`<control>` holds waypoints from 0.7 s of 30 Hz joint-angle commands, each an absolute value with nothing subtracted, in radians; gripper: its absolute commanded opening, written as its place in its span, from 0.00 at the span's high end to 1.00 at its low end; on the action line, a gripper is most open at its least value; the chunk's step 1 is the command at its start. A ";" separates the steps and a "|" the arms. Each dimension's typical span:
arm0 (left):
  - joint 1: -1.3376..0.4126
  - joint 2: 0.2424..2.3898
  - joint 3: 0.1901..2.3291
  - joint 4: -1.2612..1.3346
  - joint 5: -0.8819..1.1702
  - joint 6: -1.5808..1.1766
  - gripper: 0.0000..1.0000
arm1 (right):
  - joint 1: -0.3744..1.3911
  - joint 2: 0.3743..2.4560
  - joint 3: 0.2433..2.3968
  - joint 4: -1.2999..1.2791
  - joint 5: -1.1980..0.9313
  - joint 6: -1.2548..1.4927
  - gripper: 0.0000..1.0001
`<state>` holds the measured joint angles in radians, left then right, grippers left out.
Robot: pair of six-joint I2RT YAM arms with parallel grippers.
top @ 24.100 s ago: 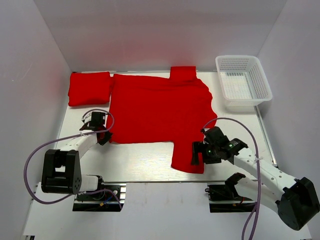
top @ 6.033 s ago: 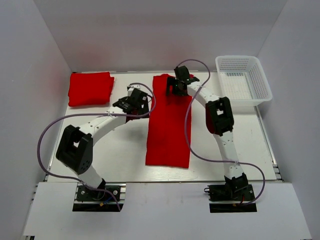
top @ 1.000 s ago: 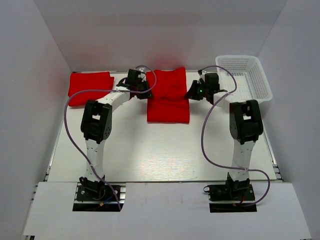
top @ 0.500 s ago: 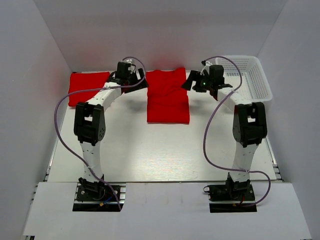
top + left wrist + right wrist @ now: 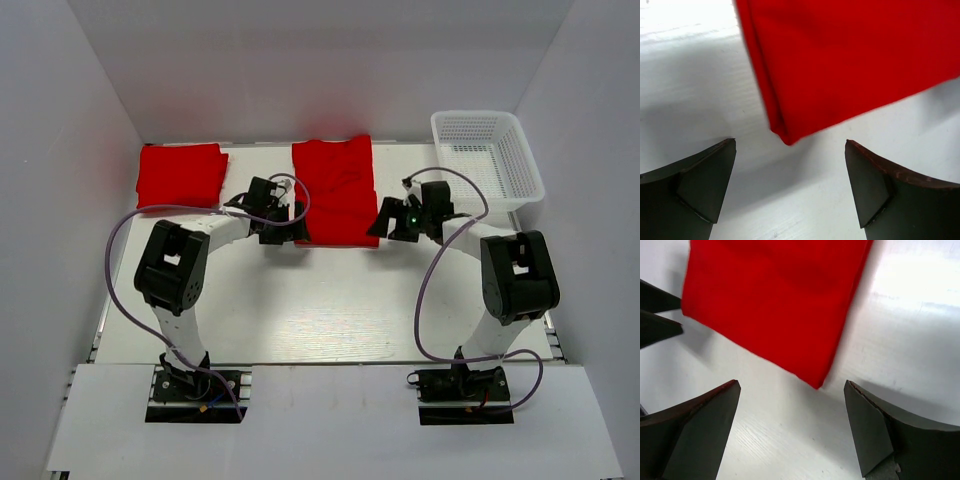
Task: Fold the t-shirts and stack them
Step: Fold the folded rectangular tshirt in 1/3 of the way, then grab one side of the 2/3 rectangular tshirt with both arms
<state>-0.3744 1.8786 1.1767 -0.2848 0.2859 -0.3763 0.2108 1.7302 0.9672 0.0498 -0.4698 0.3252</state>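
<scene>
The folded shirt [image 5: 333, 190] lies unmoved at the bench's [image 5: 300, 300] far middle, and a second shirt [image 5: 180, 176] lies at far left. Both arms have drawn back to the folded shirt's near corners. The left gripper [image 5: 790, 170] and right gripper [image 5: 790, 415] gape wide and empty, a corner just ahead of each.

Folded shirt [image 5: 335, 190] mid-back, 2nd shirt [image 5: 180, 176] back L, basket [image 5: 487, 160] back R

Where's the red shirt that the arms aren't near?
Top view: the lone t-shirt lies folded at the far-left corner of the table, left of the middle t-shirt.
</scene>
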 commanded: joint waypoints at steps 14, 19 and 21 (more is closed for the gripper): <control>-0.405 1.908 1.152 -0.210 0.307 -0.345 0.14 | 0.219 1.851 0.925 0.143 -0.538 0.357 0.10; -0.405 1.959 1.152 -0.187 0.356 -0.345 0.54 | 0.224 1.875 0.917 0.156 -0.552 0.371 0.24; -0.405 1.970 1.152 -0.187 0.356 -0.345 0.82 | 0.229 1.867 0.905 0.166 -0.560 0.377 0.46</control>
<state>-0.3996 1.9423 1.1614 -0.1722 0.3305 -0.3580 0.2188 1.8435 0.9253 0.1894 -0.5644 0.3664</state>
